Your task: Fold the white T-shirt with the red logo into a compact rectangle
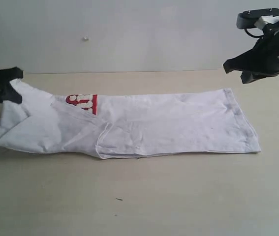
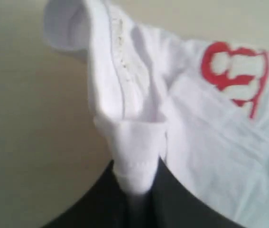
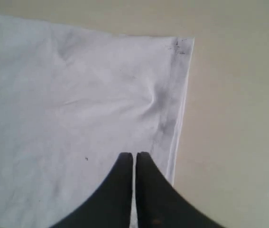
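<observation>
The white T-shirt (image 1: 169,125) lies on the surface (image 1: 178,196) as a long, narrow band, folded in along its length. Its long axis runs side to side in the exterior view, parallel to the surface's far edge. The red logo (image 1: 82,102) peeks out from under a folded flap near one end. The stitched hem is the end well away from the logo, and the shoulder end lies just past the logo on the other side. At that shoulder end, beyond the logo, the left hand (image 2: 136,190) is clamped on a pinch of seamed white cloth, which stands up in a peak. The right hand (image 3: 134,159) hangs above the hem end, far from the logo, its fingers together and holding nothing. The surface is pale beige and matte, and a plain light wall (image 1: 129,34) stands behind it.
</observation>
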`<state>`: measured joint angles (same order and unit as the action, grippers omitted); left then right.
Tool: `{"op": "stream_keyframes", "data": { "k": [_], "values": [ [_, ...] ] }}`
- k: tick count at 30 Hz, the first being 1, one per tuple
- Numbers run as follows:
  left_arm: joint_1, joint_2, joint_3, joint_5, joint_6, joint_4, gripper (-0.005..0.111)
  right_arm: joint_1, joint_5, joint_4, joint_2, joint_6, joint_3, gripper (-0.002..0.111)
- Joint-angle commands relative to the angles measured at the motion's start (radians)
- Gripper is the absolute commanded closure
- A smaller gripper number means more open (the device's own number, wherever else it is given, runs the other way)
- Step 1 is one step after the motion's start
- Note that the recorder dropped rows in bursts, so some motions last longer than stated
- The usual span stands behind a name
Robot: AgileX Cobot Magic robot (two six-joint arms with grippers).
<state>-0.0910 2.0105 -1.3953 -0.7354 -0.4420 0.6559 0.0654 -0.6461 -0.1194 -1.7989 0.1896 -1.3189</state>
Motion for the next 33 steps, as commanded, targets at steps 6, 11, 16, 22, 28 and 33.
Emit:
{"op": "stream_keyframes", "data": {
  "k": [6,11,16,22,28,33],
  "values": [
    [0.405,-0.090,-0.230,0.005,0.066,0.089,0.107,0.084,0.059,0.007,0.191,-0.088,0.005,0.098],
    [0.640,0.051,-0.410,0.096,0.105,0.089,0.107,0.186,0.042,-0.101,0.268,-0.081,0.005,0.098],
    [0.801,0.293,-0.618,0.181,0.083,0.089,0.091,0.186,0.024,-0.194,0.281,-0.014,0.005,0.098],
    [0.848,0.380,-0.764,0.150,0.094,0.005,0.036,0.186,-0.014,-0.234,0.226,0.029,0.005,0.098],
    [0.733,0.263,-0.774,-0.063,0.313,-0.397,0.045,0.186,-0.099,-0.274,0.059,0.098,0.005,0.072],
    [0.647,0.230,-0.772,-0.180,0.316,-0.414,0.059,0.186,-0.160,-0.264,-0.087,0.098,0.005,0.062]
  ]
}}
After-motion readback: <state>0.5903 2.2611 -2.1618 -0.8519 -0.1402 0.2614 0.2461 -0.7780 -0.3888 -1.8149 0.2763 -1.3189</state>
